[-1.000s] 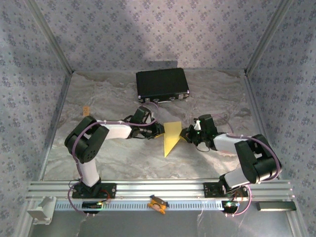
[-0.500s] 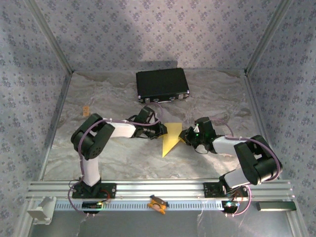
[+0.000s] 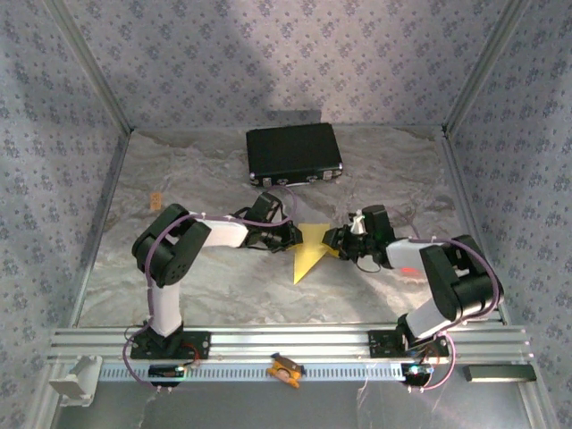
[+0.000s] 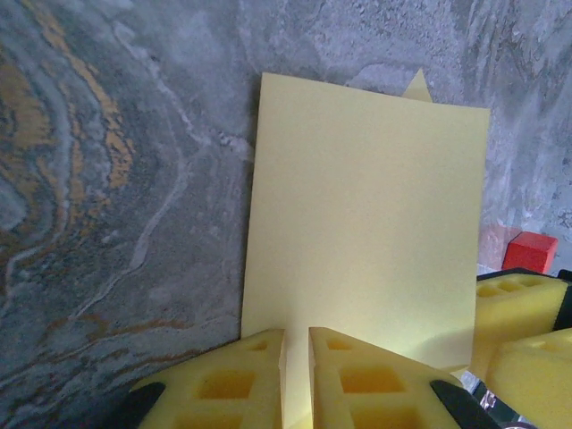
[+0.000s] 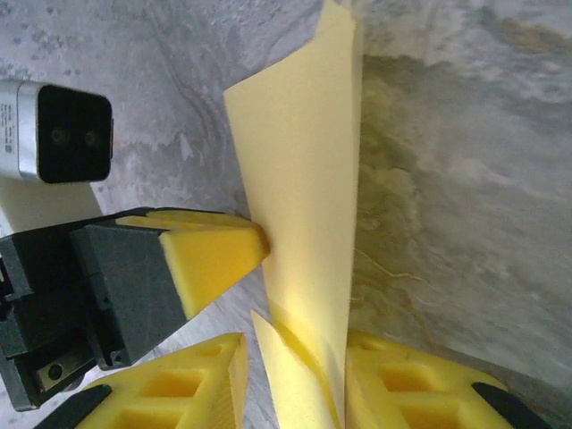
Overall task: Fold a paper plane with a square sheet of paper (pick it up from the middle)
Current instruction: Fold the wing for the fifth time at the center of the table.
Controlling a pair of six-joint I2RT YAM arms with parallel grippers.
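The paper plane (image 3: 310, 253) is a yellow folded dart lying mid-table, nose toward the near left. My left gripper (image 3: 290, 237) meets it from the left. In the left wrist view the left gripper (image 4: 297, 332) is shut on the paper plane (image 4: 366, 223), whose sheet runs down into the thin slit between the pads. My right gripper (image 3: 332, 241) stands at its right side. In the right wrist view the right gripper (image 5: 295, 344) is open, with the raised flap of the paper plane (image 5: 304, 179) loose between the jaws and leaning on the right pad. A left fingertip (image 5: 214, 250) touches that flap.
A black rectangular case (image 3: 294, 152) lies at the back centre. A small orange clip (image 3: 156, 198) sits on the table at the left. Patterned walls close in three sides, and an aluminium rail (image 3: 295, 341) runs along the near edge.
The right gripper's jaws have parted and let go of the paper. The left gripper's jaws have narrowed on it. The left elbow has shifted a little to the right.
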